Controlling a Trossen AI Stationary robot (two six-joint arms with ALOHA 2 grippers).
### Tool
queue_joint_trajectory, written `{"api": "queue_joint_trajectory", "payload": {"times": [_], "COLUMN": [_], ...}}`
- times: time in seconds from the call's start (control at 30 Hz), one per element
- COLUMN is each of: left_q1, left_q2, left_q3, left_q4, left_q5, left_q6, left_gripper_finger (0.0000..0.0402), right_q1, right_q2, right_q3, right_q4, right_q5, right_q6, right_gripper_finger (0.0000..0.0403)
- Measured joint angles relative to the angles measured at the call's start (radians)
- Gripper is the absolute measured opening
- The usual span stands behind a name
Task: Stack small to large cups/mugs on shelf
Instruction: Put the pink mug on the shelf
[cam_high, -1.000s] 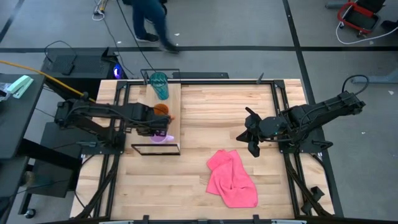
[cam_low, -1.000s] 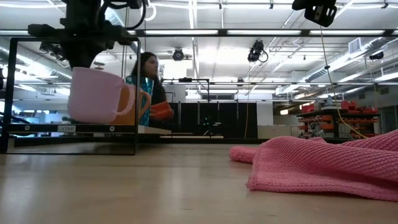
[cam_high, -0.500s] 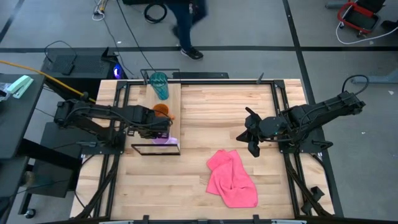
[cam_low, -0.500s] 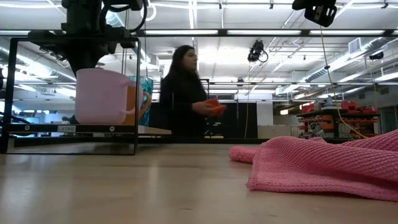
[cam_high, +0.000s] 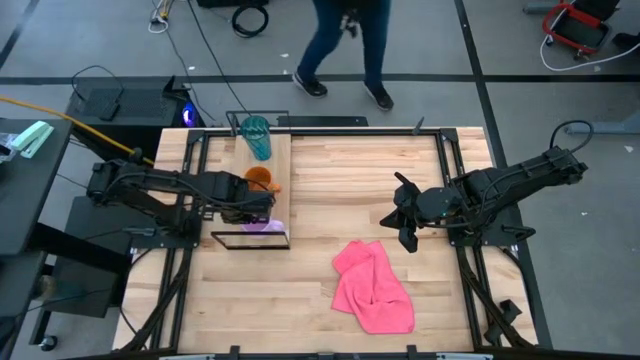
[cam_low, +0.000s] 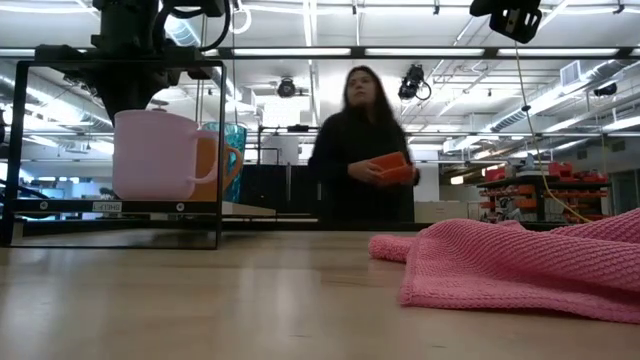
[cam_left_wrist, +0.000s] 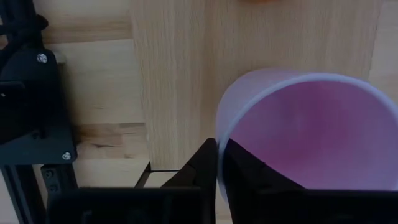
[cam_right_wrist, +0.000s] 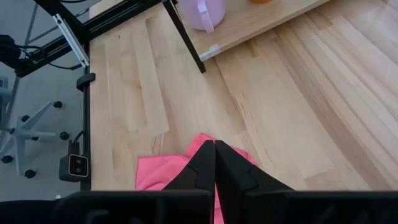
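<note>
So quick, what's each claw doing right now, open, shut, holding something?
Left gripper: shut on the rim of the purple mug, at the shelf.
Right gripper: shut, empty, above the pink cloth.

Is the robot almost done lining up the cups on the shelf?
Almost. The teal tumbler and the orange mug already stand on the shelf. The left gripper grips the purple mug by its rim, at the shelf's near end beside the orange one. All that's left is letting go. The right gripper waits shut above the table.
</note>
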Motion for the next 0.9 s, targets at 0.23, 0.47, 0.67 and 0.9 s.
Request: {"api": "queue_joint_trajectory", "payload": {"times": [0.23, 0.47, 0.67, 0.9], "left_q1": [0.0, 0.0, 0.0, 0.0], "left_q2": [0.001, 0.001, 0.001, -0.037], "left_q3": [-0.002, -0.001, 0.037, 0.067], "left_q4": [-0.003, 0.003, 0.001, -0.035], "left_q5": [-0.002, -0.003, -0.035, -0.077], "left_q6": [0.0, -0.001, 0.005, 0.007], "left_gripper_finger": [0.0039, 0.0029, 0.0039, 0.0058], "right_q1": [0.0, 0.0, 0.0, 0.0], "right_q2": [0.0, 0.0, 0.0, 0.0], "right_q3": [0.0, 0.0, 0.0, 0.0], "right_q4": [0.0, 0.0, 0.0, 0.0], "right_q5": [0.0, 0.0, 0.0, -0.001], "right_q6": [0.0, 0.0, 0.0, 0.0], "right_gripper_finger": [0.0009, 0.0009, 0.0009, 0.0009]}}
